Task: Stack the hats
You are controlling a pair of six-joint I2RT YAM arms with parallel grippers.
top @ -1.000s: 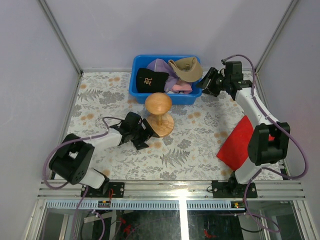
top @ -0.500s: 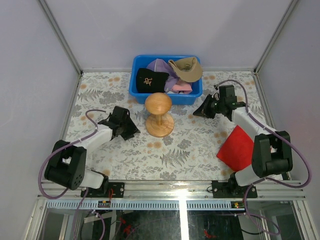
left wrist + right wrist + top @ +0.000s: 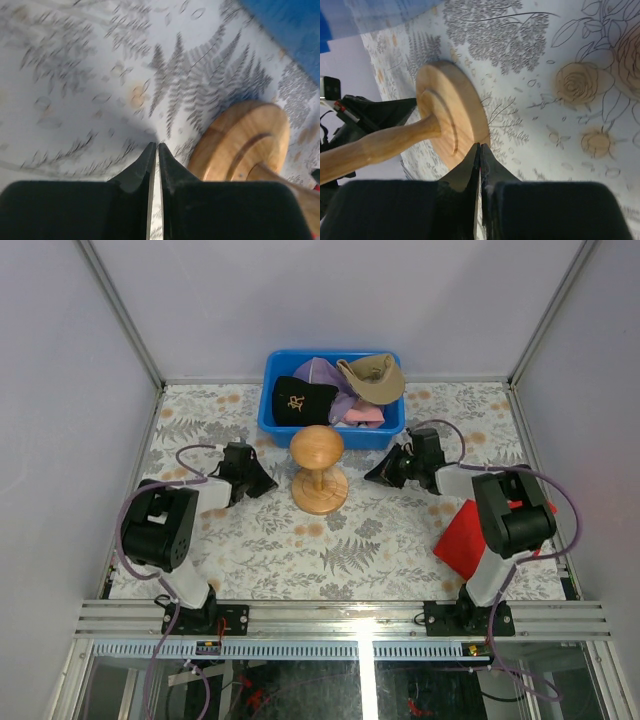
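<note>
In the top view you see only a sliver of the pink cap (image 3: 366, 416), buried under the lavender cap (image 3: 322, 371) and tan cap (image 3: 374, 378). The right arm (image 3: 510, 515) covers part of the red cloth (image 3: 458, 538). Your left wrist view is blurred; the wooden stand (image 3: 245, 140) runs off its right edge, the blue bin (image 3: 295, 30) off its upper right corner.
</note>
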